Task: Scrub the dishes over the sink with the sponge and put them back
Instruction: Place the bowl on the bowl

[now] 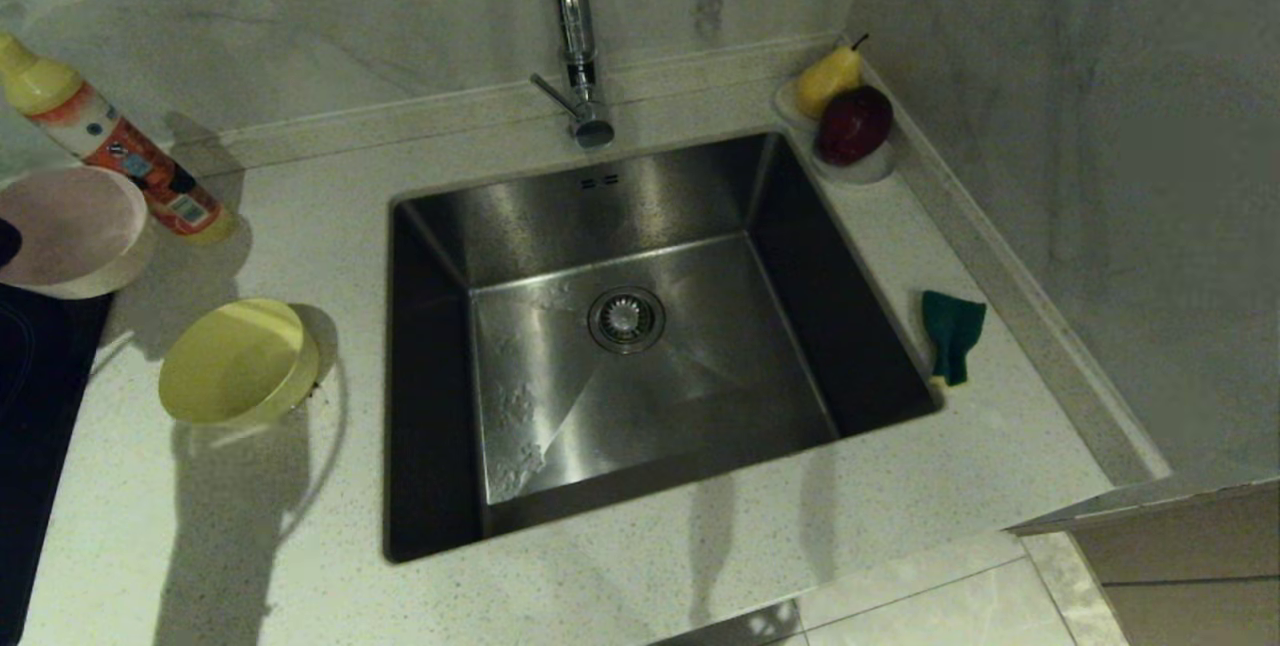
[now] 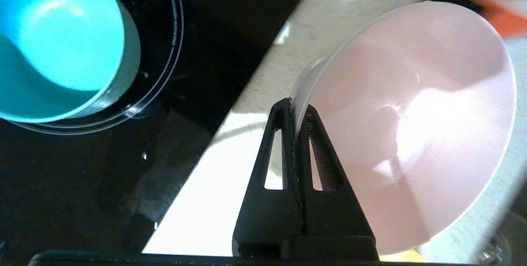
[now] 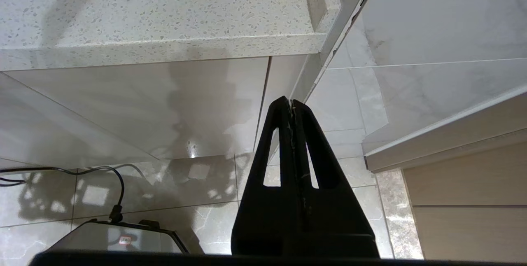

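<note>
My left gripper (image 2: 297, 107) is shut on the rim of the pale pink bowl (image 2: 411, 126), one finger inside and one outside. In the head view that bowl (image 1: 70, 226) is tilted at the counter's far left, and the gripper itself is nearly out of frame. The yellow bowl (image 1: 235, 361) lies tilted on the counter left of the sink (image 1: 700, 396). On the black cooktop rests the light blue bowl (image 2: 57, 43). The sponge (image 1: 950, 331) lies green side up, right of the sink. My right gripper (image 3: 291, 102) hangs shut and empty below the counter's edge.
A detergent bottle (image 1: 120, 141) leans behind the pink bowl. A white dish with a pear and a red apple (image 1: 850, 121) sits at the back right corner. The chrome tap (image 1: 572, 36) rises behind the sink. The black cooktop (image 1: 30, 376) borders the left.
</note>
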